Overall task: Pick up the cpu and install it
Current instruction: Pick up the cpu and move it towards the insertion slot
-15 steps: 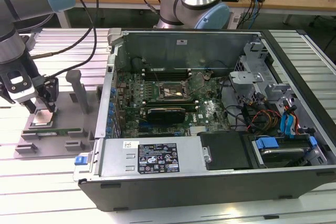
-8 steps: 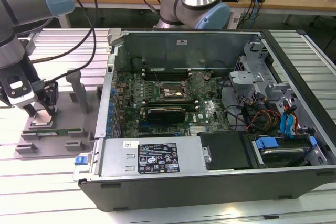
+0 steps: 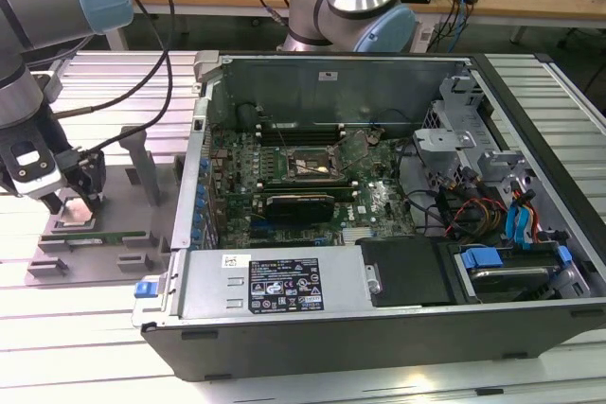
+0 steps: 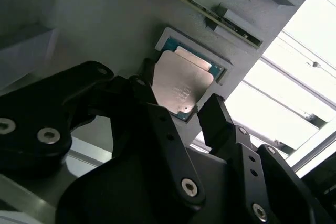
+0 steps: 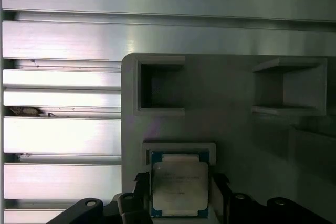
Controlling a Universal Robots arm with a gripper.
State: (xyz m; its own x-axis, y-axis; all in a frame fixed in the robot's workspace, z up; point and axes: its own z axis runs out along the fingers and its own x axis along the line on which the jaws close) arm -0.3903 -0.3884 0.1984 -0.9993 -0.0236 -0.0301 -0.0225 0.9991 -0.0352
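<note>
Gripper [image 5: 180, 186] jaws stand apart, straddling the cpu [image 5: 179, 179], which lies in its recess on the grey holder [image 5: 236, 129]; closing should meet its edges squarely, keeping it level

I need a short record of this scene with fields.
cpu: lying flat in a recess of the grey holder, metal lid up
gripper: directly over the cpu, close to it
holder: at the exterior view's left of the computer case
socket: on the motherboard inside the open case
task state: cpu not yet installed
</note>
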